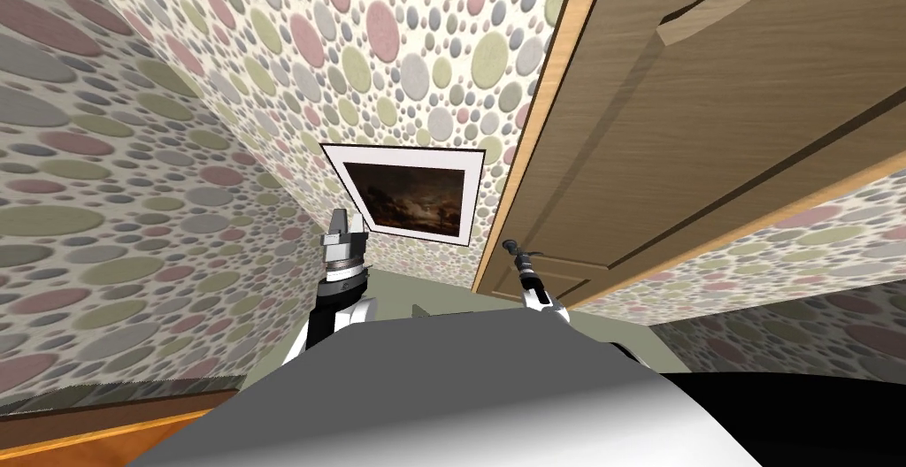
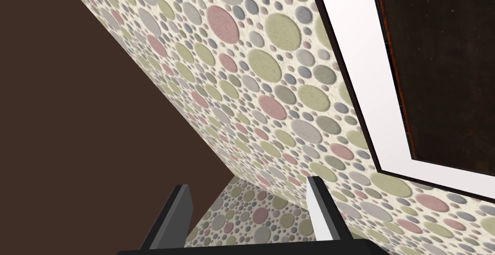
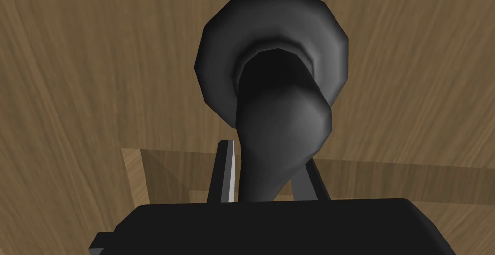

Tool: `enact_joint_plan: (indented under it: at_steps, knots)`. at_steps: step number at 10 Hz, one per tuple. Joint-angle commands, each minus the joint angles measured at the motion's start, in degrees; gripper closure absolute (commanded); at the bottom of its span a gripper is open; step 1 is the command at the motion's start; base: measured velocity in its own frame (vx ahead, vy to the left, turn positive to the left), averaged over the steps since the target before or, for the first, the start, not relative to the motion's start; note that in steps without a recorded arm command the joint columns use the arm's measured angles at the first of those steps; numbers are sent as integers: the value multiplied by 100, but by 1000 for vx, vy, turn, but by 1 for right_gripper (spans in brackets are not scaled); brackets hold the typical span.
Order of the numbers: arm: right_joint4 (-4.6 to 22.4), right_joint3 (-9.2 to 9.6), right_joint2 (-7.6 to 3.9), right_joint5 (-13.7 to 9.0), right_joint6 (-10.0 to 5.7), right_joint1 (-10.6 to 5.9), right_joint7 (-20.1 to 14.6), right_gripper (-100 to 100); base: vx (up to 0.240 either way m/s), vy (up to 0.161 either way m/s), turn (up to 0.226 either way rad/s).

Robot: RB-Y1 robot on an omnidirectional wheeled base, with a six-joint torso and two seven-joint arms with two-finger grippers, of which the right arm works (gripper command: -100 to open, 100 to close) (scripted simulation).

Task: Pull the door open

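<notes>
Wallpaper point(image 1: 133, 179) of pink, green and grey dots covers the walls. A picture point(image 1: 407, 192), dark with a white mat and thin black frame, hangs on it. Below the picture lies pale green floor point(image 1: 416, 289). Far left of the picture is an orange wood strip point(image 1: 88, 435).

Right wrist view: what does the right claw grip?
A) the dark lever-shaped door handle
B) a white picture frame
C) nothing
A: the right claw has its fingers pressed on both sides of the dark lever-shaped handle on the brown wood-grain door.
</notes>
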Motion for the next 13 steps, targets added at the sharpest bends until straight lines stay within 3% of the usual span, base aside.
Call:
enact_joint_plan:
  at_steps: [1, 8, 10, 13]
  knots:
    - [-26, 86, -56, 34, -52, 45, -91, 100, -124, -22, 113]
    - [-148, 494, -324, 198, -302, 260, -526, 100, -216, -57, 109]
    - [-124, 508, -320, 202, -300, 258, -536, 100, -160, -36, 54]
    - [-237, 721, -496, 273, -524, 485, -779, 100, -204, -67, 132]
